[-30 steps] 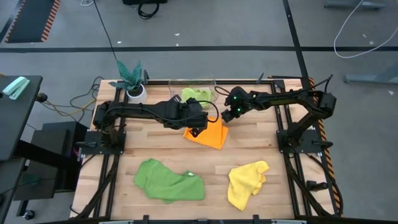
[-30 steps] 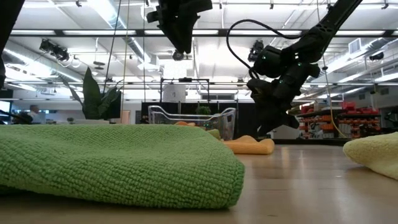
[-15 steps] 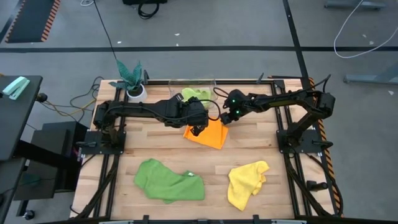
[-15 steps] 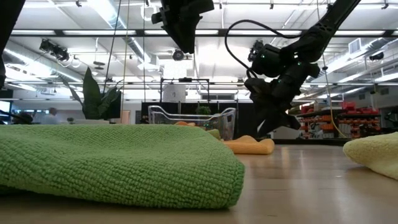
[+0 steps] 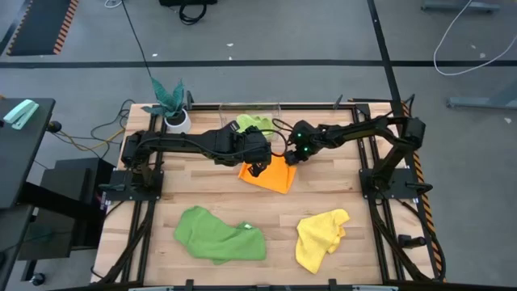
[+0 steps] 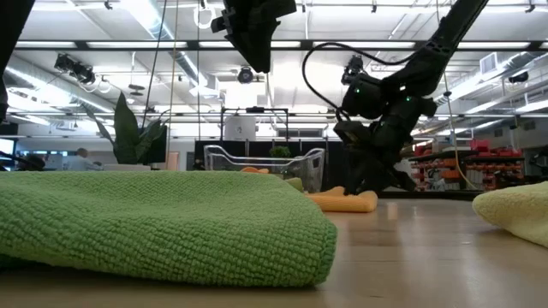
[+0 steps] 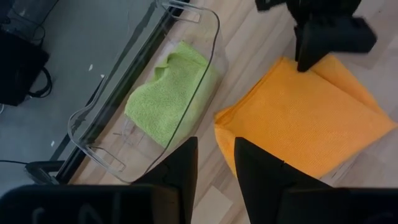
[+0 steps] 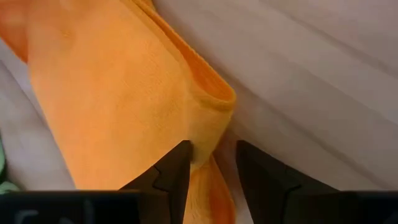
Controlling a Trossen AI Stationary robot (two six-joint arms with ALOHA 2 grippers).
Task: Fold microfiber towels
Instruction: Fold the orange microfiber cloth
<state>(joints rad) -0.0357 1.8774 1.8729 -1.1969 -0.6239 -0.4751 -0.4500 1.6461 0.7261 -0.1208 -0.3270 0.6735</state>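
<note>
One towel (image 5: 257, 123) sits in the bin (image 5: 279, 105) at the back, another (image 5: 270, 173) right in front of it — two more (image 5: 220, 234) (image 5: 318, 238) near the front edge, well apart.

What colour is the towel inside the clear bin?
Light lime green towel, clearest in the left wrist view.

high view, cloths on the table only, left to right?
dark green towel → orange towel → yellow towel
</note>
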